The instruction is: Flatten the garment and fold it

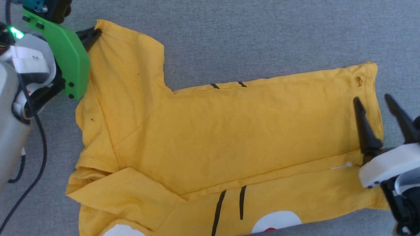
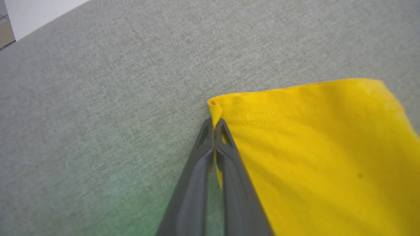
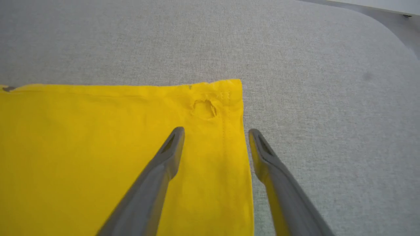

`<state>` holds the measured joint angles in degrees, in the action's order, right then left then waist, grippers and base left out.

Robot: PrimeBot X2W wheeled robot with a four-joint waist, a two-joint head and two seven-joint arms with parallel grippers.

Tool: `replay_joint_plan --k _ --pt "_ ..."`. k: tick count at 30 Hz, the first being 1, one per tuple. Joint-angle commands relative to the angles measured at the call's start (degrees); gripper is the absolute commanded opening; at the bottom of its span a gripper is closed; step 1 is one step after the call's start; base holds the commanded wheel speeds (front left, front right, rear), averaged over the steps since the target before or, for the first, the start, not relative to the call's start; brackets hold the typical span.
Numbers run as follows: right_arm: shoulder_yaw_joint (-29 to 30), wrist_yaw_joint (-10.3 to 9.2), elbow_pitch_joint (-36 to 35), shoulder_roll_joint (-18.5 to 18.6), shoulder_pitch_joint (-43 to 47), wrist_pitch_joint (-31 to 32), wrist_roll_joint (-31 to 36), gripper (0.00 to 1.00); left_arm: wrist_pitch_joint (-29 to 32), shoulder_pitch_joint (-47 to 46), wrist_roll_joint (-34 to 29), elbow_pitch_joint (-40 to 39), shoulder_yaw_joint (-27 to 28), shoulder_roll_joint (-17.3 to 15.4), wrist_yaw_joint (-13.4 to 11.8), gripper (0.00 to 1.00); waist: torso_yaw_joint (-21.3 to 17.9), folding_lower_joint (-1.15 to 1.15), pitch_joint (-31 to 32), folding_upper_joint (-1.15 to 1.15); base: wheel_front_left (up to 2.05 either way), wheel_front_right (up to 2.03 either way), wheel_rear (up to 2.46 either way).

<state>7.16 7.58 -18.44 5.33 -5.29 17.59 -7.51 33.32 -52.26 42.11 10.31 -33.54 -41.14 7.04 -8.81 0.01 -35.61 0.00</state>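
Fingers of the left gripper [image 2: 215,126] pinch a sleeve corner of the bright yellow cotton T-shirt [image 1: 229,131] stretched left-to-right on grey woven cloth [image 1: 262,32], while the right gripper [image 1: 372,98] gapes empty astride its hem.

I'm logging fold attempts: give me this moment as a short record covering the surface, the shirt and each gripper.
surface: grey cloth surface
garment: yellow T-shirt, spread sideways and mostly flat, sleeves toward the robot's left, hem toward its right
print: black stripes and white ovals on the near strip
left gripper: shut on the far sleeve's corner
right gripper: open, straddling the hem edge, one finger over fabric and one over the surface
flaw: small hole near the hem corner
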Motion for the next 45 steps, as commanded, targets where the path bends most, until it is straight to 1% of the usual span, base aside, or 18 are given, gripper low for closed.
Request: replay_joint_plan --k 1,4,8,12,15,18,22,27,33,34,36,37,38,39,45 --pt "0.07 -0.09 -0.93 1.08 -2.14 0.12 0.27 1.0 -0.1 0.87 0.33 1.32 -1.27 0.26 0.15 0.0 0.57 -0.01 0.65 0.0 0.0 0.0 0.0" --pt "-0.04 -0.09 -2.3 3.46 -5.03 1.24 -0.01 1.0 -1.91 0.46 0.36 1.94 -1.29 0.67 0.21 0.0 1.23 -0.01 1.56 0.0 0.0 0.0 0.0" --pt "-0.22 -0.09 -3.61 6.78 -10.47 4.53 -1.2 1.0 -3.98 0.21 0.47 2.63 -1.4 1.17 0.27 0.0 2.19 -0.01 2.56 0.0 0.0 0.0 0.0" --pt "0.97 -0.09 -1.33 8.95 -15.71 10.39 -4.14 1.0 -4.98 -0.05 0.57 2.69 -1.7 1.43 0.3 0.0 3.36 -0.01 2.67 0.0 0.0 0.0 0.0" --pt "2.96 -0.09 1.62 9.87 -17.35 17.05 -5.59 1.0 -5.61 -0.3 0.71 2.69 -1.82 1.99 0.31 0.0 4.35 -0.01 2.24 0.0 0.0 0.0 0.0" --pt "5.08 -0.09 2.48 10.2 -16.92 23.35 -6.27 1.0 -6.12 -0.45 0.78 2.73 -1.99 2.65 0.27 0.0 5.22 -0.01 1.75 0.0 0.0 0.0 0.0" --pt "6.74 -0.09 1.5 9.38 -15.36 27.3 -7.22 1.0 -6.68 -0.23 0.94 2.98 -2.04 2.99 0.11 0.0 5.7 -0.01 1.29 0.0 0.0 0.0 0.0" --pt "7.14 -0.09 0.98 7.48 -13.3 30.3 -8.31 1.0 -6.69 -0.3 1.01 3.15 -2.07 2.84 -0.09 0.0 5.85 -0.01 0.7 0.0 0.0 0.0 0.0" --pt "7.03 -0.09 2.11 6.78 -13.12 30.07 -8.34 1.0 -6.43 -0.99 0.84 2.81 -2.24 2.86 -0.3 0.0 6.02 -0.01 -0.27 0.0 0.0 0.0 0.0" --pt "7.03 -0.09 2.75 6.55 -13.33 29.92 -8.51 0.96 -6.38 -1.09 0.82 2.77 -2.3 2.89 -0.32 0.0 6.04 -0.01 -0.41 0.0 0.0 0.0 0.0" --pt "7.6 -0.09 3.89 6.02 -14.21 28.85 -8.42 0.64 -6.37 -1.27 0.83 2.71 -2.34 2.92 -0.35 0.0 6.05 -0.01 -0.64 0.0 0.0 0.0 0.0" --pt "7.7 -0.09 4.46 6.04 -14.6 28.24 -8.0 0.51 -6.4 -1.33 0.84 2.69 -2.34 2.93 -0.36 0.0 6.06 -0.01 -0.72 0.0 0.0 0.0 0.0" --pt "7.47 -0.09 5.28 6.25 -14.92 27.63 -7.55 0.2 -6.46 -1.38 0.85 2.7 -2.36 2.94 -0.36 0.0 6.07 -0.01 -0.76 0.0 0.0 0.0 0.0" --pt "7.36 -0.09 5.94 6.29 -15.16 27.21 -7.37 0.0 -6.53 -1.38 0.87 2.72 -2.36 2.94 -0.36 0.0 6.08 -0.01 -0.75 0.0 0.0 0.0 0.0" --pt "6.7 -0.09 8.39 6.55 -15.79 24.82 -7.57 0.0 -8.02 -0.54 1.57 2.77 -1.76 2.81 -0.53 0.0 6.07 -0.01 0.67 0.0 0.0 0.0 0.0"
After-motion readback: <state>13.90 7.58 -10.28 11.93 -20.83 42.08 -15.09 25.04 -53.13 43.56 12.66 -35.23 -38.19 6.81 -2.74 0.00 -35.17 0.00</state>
